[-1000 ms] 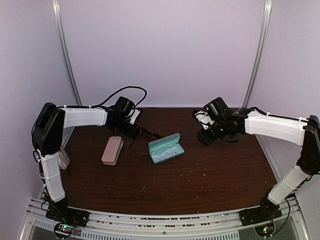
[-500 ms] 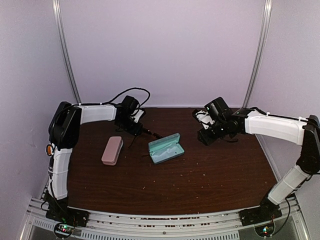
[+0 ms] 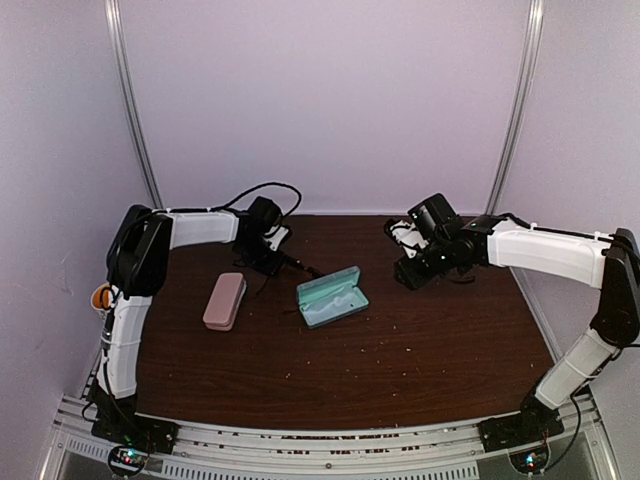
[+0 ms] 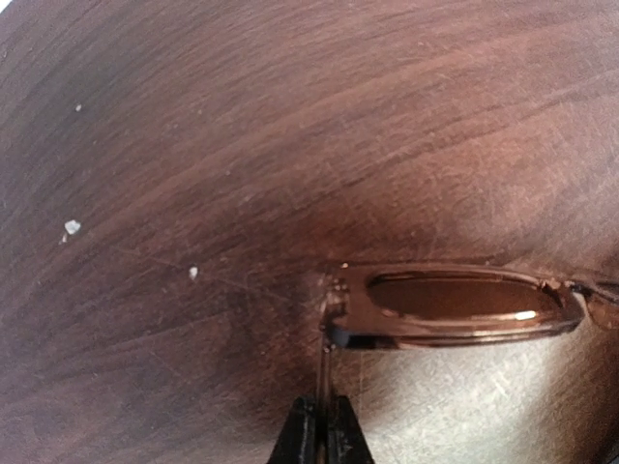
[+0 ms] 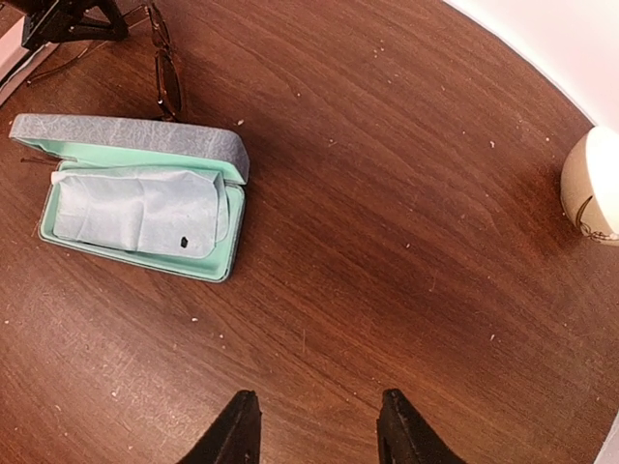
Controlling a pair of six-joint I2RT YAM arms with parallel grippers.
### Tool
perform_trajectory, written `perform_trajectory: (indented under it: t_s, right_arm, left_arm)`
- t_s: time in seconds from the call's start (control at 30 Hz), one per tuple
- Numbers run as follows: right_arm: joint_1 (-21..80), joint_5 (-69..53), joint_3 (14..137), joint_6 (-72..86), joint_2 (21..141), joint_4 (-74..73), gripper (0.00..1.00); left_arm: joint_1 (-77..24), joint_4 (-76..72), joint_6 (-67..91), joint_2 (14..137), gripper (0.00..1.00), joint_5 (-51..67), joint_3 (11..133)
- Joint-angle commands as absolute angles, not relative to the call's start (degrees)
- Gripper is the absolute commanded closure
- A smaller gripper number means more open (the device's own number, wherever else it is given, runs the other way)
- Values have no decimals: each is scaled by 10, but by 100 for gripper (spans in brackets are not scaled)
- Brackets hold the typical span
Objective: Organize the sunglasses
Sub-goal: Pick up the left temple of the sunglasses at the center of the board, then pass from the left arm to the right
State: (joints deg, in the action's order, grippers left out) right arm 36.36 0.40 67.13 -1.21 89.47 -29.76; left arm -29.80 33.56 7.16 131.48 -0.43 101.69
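The thick-framed reddish-brown sunglasses lie on the dark wooden table (image 3: 420, 350) at the back left, just behind the open teal case (image 3: 332, 297). My left gripper (image 4: 324, 440) is shut on one temple arm of these glasses, low over the table. They also show in the top view (image 3: 300, 266) and the right wrist view (image 5: 166, 77). My right gripper (image 5: 314, 425) is open and empty above bare wood, right of the teal case (image 5: 145, 193).
A light-blue cloth (image 5: 135, 208) lies inside the open teal case. A closed pink case (image 3: 224, 300) lies to the left of it. A cream round object (image 5: 592, 184) sits at the table's back edge near my right gripper. Purple walls enclose the table.
My left arm's elbow has swung inward and its gripper has shifted slightly right and back, and has now closed on the glasses' temple. The right arm has not moved.
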Motion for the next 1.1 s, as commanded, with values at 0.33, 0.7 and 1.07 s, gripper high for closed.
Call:
perform_trajectory:
  t_s: [0.33,0.7,1.07]
  right_arm:
    - [359,18,684,-1,868,-289,57]
    - [356,58,753,-14,857,-277,57]
    - [356,45,778,-13,846,-265,51]
  left_arm:
    - [-277,286,84,1181,100,-94,1003]
    - [-244,263,39,971,100,-94,896]
    - [-243,220,39,763,100,-76,690]
